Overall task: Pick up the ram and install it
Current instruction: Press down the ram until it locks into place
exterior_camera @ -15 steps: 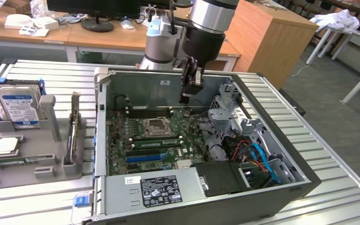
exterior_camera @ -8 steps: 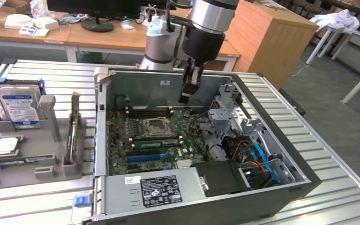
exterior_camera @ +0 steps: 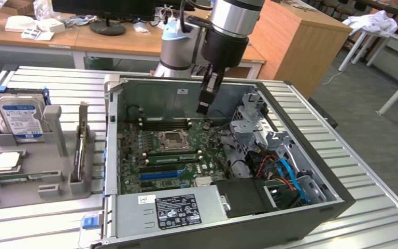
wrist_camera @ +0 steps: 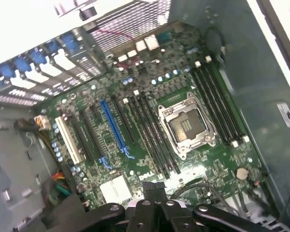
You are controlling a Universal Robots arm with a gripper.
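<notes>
Green glossy mobo (exterior_camera: 174,150) w/ long black slots, tool (exterior_camera: 204,106) closed, empty, above open steel case (exterior_camera: 310,207).

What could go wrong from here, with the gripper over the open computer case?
1. The shut gripper hangs high above the motherboard. The open CPU socket sits right between the memory slots, so a small sideways error on the way down could strike its exposed contacts.
2. Black cables lie below the gripper and might snag on a descent.
</notes>
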